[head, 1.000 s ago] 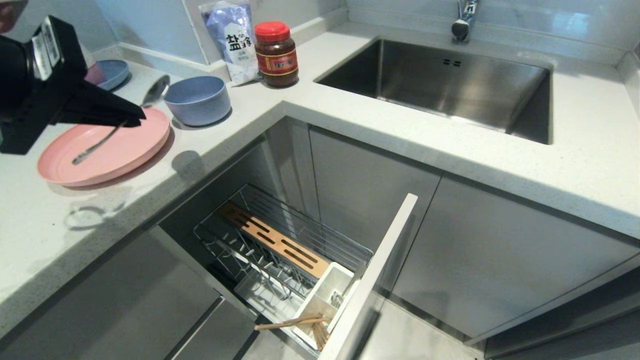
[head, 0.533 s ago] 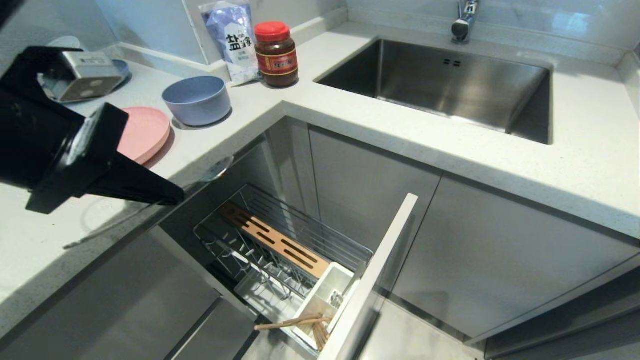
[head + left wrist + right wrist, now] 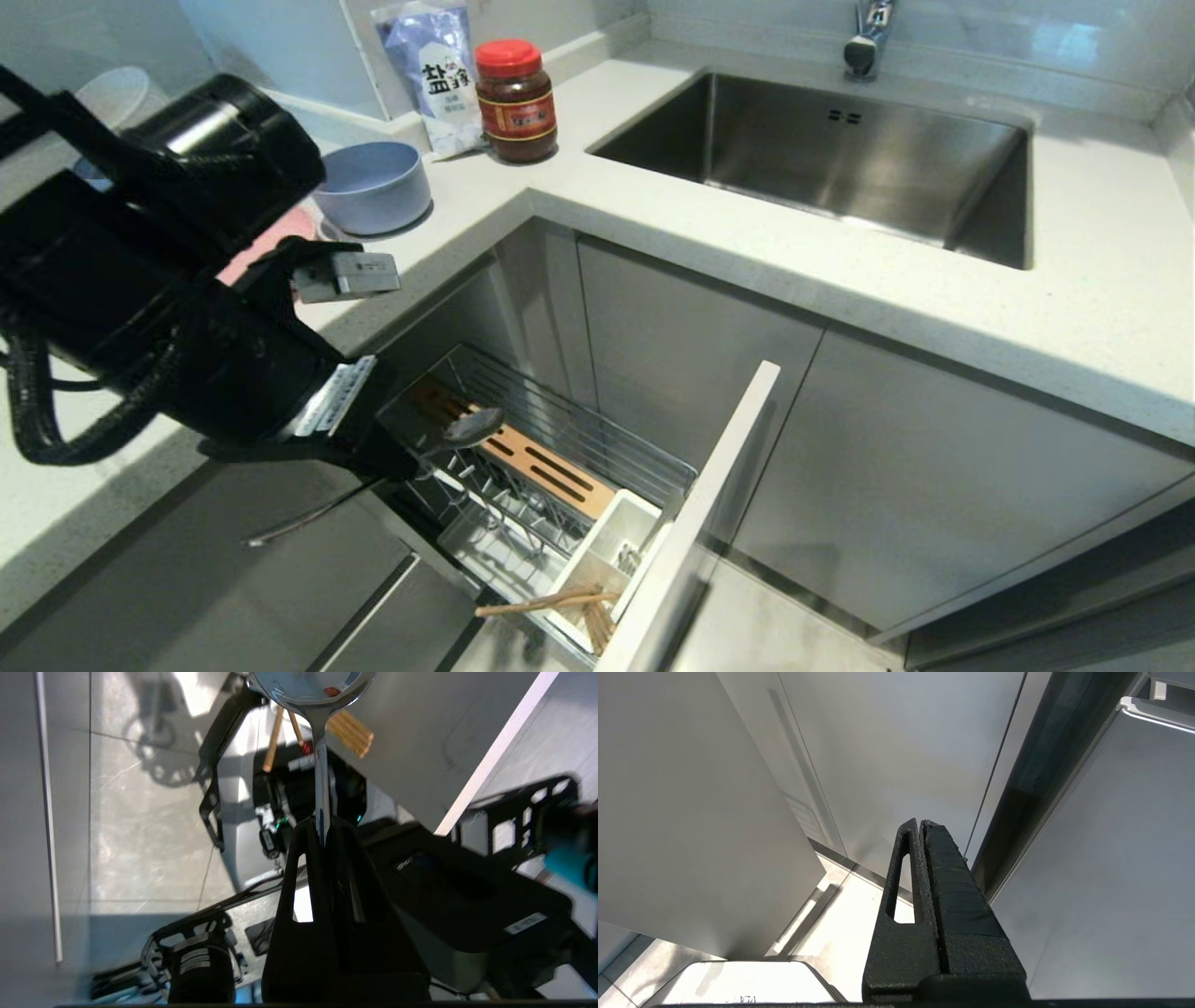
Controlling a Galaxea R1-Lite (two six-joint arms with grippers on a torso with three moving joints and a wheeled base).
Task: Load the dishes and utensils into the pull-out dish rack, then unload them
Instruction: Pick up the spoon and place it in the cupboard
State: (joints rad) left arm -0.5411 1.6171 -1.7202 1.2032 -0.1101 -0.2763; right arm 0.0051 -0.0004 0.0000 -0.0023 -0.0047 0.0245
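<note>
One spoon (image 3: 471, 427), one blue-grey bowl (image 3: 373, 186), one jar (image 3: 515, 100), one bag (image 3: 432, 70), several chopsticks (image 3: 551, 603), one sink (image 3: 831, 154)

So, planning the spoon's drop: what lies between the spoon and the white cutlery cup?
In the head view, the wooden board and wire prongs lie between the spoon and the cup.

A: We see bright, even light on the countertop (image 3: 840, 271), with glare inside the sink (image 3: 840, 159).

B: We also see motion blur at one edge of the left wrist view.
</note>
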